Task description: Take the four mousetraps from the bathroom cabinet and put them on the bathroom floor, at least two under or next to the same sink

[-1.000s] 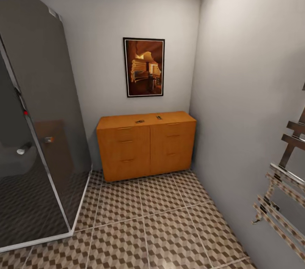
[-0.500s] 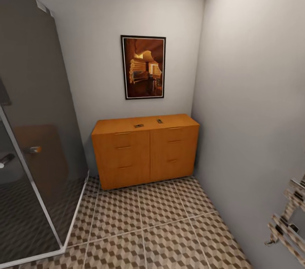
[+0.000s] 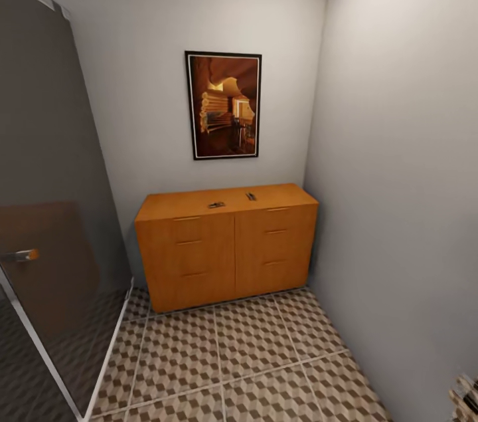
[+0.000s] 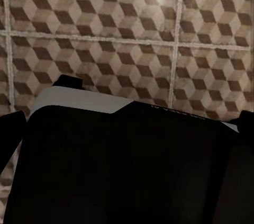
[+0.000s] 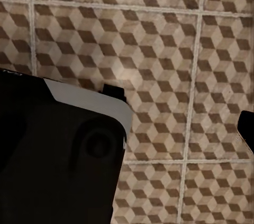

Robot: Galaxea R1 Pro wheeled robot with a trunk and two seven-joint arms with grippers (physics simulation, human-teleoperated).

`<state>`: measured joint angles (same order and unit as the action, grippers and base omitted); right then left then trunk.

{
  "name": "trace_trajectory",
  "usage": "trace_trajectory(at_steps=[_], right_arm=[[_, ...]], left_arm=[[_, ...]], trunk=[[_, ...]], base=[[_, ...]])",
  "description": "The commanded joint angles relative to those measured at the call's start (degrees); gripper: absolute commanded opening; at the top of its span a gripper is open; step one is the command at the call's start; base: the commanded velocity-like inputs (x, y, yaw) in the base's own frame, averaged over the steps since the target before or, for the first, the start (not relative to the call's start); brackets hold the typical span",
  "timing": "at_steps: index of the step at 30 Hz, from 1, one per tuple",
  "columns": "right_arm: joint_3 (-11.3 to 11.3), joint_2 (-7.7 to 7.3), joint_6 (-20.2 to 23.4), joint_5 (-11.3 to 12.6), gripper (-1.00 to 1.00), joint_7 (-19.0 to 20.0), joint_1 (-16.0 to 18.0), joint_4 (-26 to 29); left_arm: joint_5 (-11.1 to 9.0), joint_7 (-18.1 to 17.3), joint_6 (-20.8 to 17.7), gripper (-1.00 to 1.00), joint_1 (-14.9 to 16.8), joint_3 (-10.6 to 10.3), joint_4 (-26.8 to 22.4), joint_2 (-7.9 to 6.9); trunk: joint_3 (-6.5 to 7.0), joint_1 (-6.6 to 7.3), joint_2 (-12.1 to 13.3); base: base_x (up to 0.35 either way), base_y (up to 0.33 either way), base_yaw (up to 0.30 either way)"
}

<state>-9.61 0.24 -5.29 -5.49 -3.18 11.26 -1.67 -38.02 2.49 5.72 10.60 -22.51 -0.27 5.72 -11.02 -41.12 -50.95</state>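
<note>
The orange-brown cabinet stands against the far wall, with its six drawers shut. Two small mousetraps lie on its top, one near the middle and one a little to its right and further back. The cube-patterned bathroom floor stretches from the cabinet toward me. In the wrist views my left gripper and right gripper hang low over the tiles beside my dark body. Each shows two dark fingertips set apart, with nothing between them.
A dark glass shower screen runs along the left, its frame reaching the floor. A grey wall closes the right side, with a chrome towel rail at the bottom right corner. A framed picture hangs above the cabinet.
The whole head view has shifted: the cabinet looks larger and lower, the shower screen and towel rail slide toward the edges. The camera moved nearer; the mousetraps stay put.
</note>
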Motion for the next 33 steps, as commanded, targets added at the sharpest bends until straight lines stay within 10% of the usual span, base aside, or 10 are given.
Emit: trace_trajectory(at_steps=[1,33], right_arm=[[-0.14,0.02,-0.23,-0.58,1.0,-0.33,0.08,-0.18],[-0.14,-0.1,-0.42,-0.58,1.0,-0.33,0.08,-0.18]], left_arm=[[-0.3,0.23,0.15,1.0,0.04,-0.49,0.01,0.01],[-0.3,0.23,0.25,1.0,0.04,-0.44,0.01,0.0]], trunk=[[-0.08,-0.04,-0.05],[-0.08,-0.04,-0.05]], base=[[0.322,0.0,0.0],[0.322,0.0,0.0]])
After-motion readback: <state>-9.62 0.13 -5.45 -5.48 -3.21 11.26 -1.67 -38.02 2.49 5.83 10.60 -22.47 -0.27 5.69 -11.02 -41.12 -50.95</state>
